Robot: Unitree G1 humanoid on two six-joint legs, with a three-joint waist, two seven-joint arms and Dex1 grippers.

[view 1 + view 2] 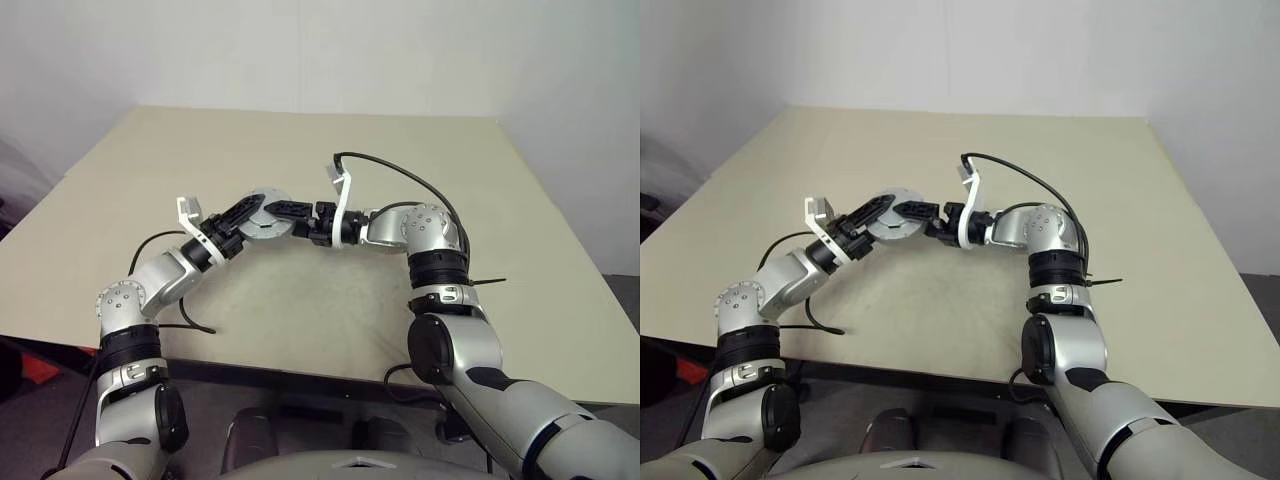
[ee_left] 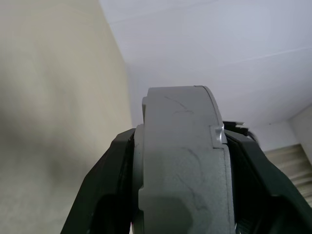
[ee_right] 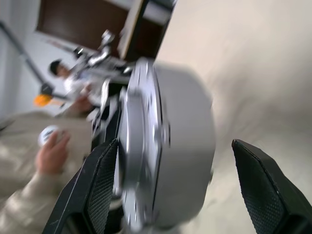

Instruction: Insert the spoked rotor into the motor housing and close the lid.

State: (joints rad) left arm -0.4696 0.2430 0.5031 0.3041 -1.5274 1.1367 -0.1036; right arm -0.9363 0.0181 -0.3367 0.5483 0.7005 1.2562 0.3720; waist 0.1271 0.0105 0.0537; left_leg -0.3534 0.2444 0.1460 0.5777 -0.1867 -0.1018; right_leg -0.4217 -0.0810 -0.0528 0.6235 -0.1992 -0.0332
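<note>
Seemingly closed: housing (image 1: 266, 214) with lid on, clamped in left pincer (image 1: 262, 212); right pincer (image 1: 283, 211) open, empty; setting down remains.

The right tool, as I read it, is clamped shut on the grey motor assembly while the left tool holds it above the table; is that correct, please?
Not quite: the right tool stands open, its fingers spread clear of the motor assembly, as the right wrist view shows. The left tool does hold it above the table.
</note>
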